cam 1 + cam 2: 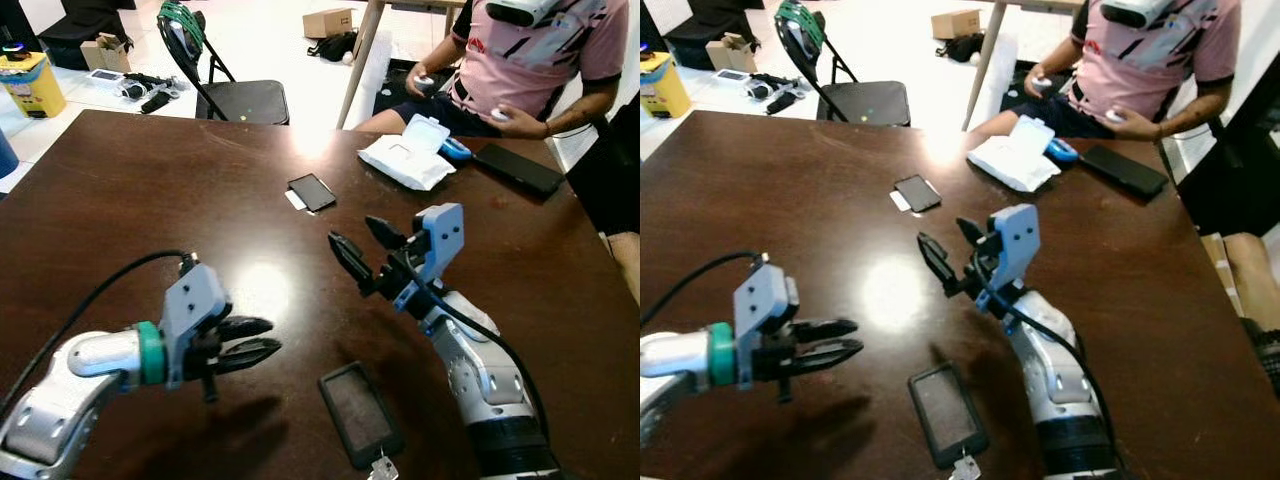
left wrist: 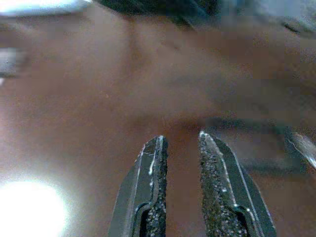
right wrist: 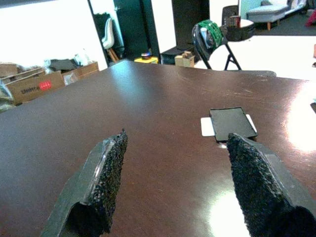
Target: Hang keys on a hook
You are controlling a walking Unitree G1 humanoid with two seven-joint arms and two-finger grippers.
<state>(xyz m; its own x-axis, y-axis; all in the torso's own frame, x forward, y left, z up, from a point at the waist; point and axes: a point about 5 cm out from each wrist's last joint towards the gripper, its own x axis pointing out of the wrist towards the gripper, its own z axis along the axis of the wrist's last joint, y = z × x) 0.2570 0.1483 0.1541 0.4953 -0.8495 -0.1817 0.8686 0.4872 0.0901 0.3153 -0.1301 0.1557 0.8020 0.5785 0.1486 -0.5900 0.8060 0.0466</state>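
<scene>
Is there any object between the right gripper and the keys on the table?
Nothing visible blocks it. The keys lie at the near edge of the table, attached to a black rectangular holder. The right gripper, open, hovers above the table farther in; its own forearm runs just beside the holder. The left gripper hovers to the left.

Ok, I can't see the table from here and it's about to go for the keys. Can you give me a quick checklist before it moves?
1. Keys in view: ok, a key lies at the table's near edge beside a dark holder.
2. Right gripper open and empty: ok, raised above the table.
3. Left gripper empty: ok, fingers only slightly apart.
4. Hook located: cannot tell.
5. Person away from the keys: ok, seated at the far side.
</scene>
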